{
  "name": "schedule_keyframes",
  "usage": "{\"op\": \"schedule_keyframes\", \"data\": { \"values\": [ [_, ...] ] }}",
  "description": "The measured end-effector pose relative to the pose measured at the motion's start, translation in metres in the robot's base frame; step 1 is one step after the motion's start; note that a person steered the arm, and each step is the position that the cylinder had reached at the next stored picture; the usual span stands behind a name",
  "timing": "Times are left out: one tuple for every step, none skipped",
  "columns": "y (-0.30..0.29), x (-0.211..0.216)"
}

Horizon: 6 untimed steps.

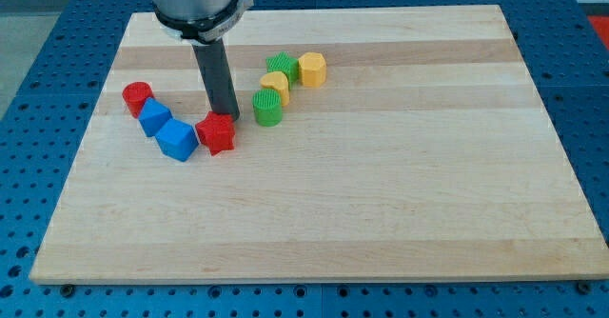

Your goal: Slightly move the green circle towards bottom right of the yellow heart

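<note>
Eight blocks lie on the wooden table [381, 185], all in its upper left part. Two are red: a red cylinder [137, 97] nearest the left edge and a red star-like block [217, 133]. Two blue blocks [154, 116] [177, 139] sit between them. Two are green: the green circle [268, 109] and a second green block [282, 69] nearer the top edge. Two are yellow: the yellow heart [275, 87], touching the green circle, and a yellow hexagon [312, 68]. My tip [228, 118] stands just behind the red star-like block, left of the green circle. No claw exists on this rod.
</note>
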<state>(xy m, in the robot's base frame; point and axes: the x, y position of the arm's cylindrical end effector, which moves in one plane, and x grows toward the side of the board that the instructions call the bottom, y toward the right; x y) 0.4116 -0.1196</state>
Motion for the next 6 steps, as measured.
{"op": "schedule_keyframes", "data": {
  "values": [
    [0.000,-0.010],
    [0.000,-0.017],
    [0.004,-0.017],
    [0.012,-0.013],
    [0.018,-0.010],
    [0.029,-0.008]
  ]
}}
